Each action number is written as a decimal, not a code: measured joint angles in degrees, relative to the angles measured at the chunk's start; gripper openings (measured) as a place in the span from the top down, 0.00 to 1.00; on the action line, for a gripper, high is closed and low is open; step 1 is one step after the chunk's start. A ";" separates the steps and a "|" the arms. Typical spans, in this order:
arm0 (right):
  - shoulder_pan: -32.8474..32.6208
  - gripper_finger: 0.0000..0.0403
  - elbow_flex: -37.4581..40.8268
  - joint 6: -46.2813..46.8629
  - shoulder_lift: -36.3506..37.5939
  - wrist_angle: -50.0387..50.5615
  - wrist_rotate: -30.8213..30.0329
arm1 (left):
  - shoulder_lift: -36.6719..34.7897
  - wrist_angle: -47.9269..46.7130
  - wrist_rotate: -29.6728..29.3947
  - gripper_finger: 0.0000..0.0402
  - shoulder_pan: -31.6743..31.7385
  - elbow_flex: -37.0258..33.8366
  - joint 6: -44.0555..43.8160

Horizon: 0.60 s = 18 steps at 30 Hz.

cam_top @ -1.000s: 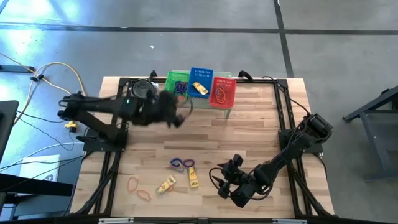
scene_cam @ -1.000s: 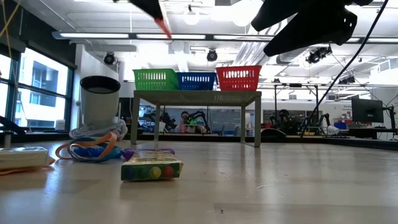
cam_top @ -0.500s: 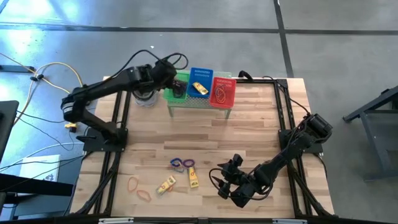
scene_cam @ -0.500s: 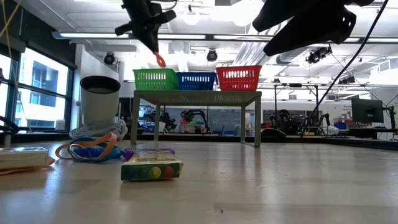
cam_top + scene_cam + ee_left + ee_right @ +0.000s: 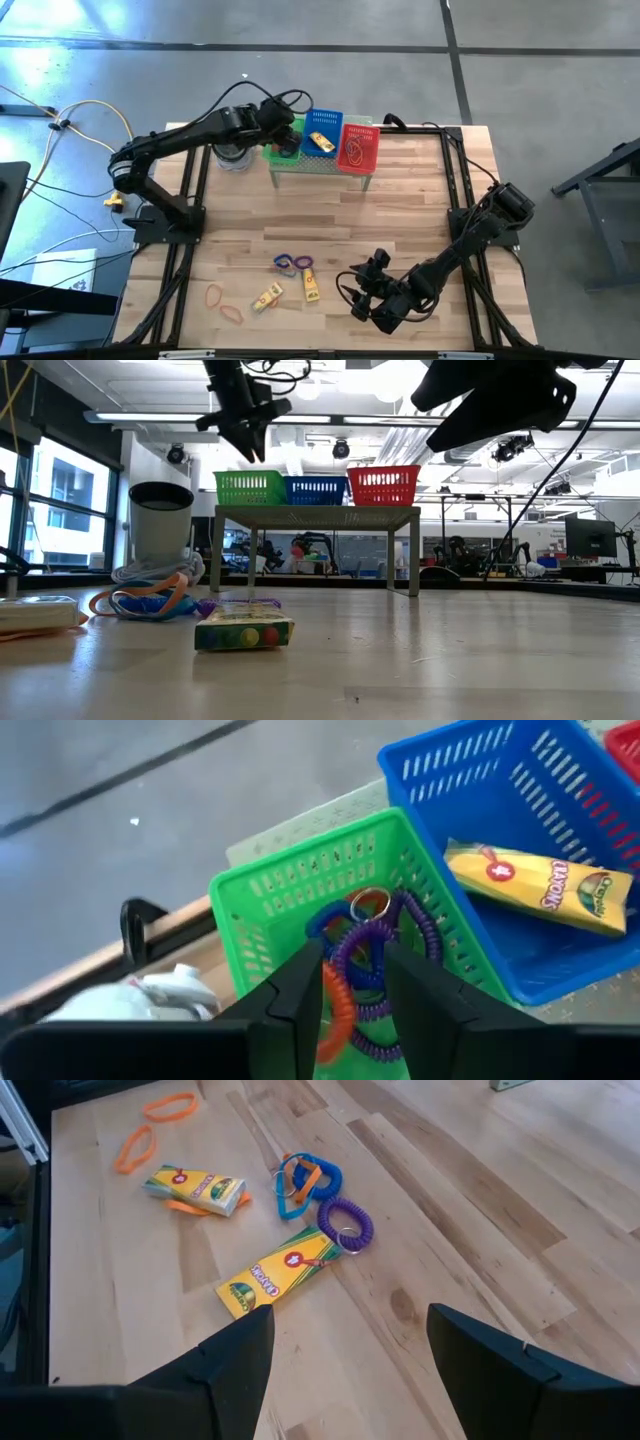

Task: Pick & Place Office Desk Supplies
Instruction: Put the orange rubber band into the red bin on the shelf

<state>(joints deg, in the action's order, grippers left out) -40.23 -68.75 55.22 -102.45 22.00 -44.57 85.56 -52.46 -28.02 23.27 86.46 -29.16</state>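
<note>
Sorting by kind seems to be the scheme here: three mesh baskets sit in a row on a small raised stand at the far edge of the bench (image 5: 400,215), and each holds one sort of supply.

We see the left gripper (image 5: 350,995) poised over the green basket (image 5: 290,895), placed there so that what it carries falls inside the walls. An orange coil band (image 5: 336,1010) hangs between its fingers, which stand narrowly apart; whether they are gripping it or letting it go we cannot tell. Below it lie purple coil loops (image 5: 400,935) with a key ring, so we judge this the coil basket.

The blue basket (image 5: 500,780) beside it holds a yellow crayon box (image 5: 540,890). The red basket (image 5: 359,146) holds thin orange bands.

The right gripper (image 5: 383,296) waits low over the near bench, jaws wide, nothing held.

Left to sort on the near bench:
- two crayon boxes (image 5: 283,1270) (image 5: 195,1188)
- purple coil (image 5: 346,1222) and blue loops (image 5: 305,1178), touching
- two orange band loops (image 5: 170,1104), apart from the rest

We judge the task well under way, not finished.
</note>
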 joint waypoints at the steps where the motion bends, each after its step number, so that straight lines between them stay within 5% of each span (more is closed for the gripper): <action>1: 0.00 0.38 0.02 -0.01 0.00 0.00 0.00 | -0.01 0.70 -0.11 0.74 -0.20 0.00 1.02; 12: -0.11 0.38 0.00 -1.26 0.00 0.01 -0.01 | -7.38 5.03 0.38 0.74 -9.82 0.04 6.67; 18: -0.63 0.38 0.02 -1.17 0.00 -0.18 0.44 | -11.87 -3.74 15.06 0.74 -20.61 0.11 6.60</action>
<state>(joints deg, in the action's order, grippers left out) -40.86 -68.73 54.05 -102.45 21.82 -44.13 73.69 -56.20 -12.96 2.66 86.56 -22.56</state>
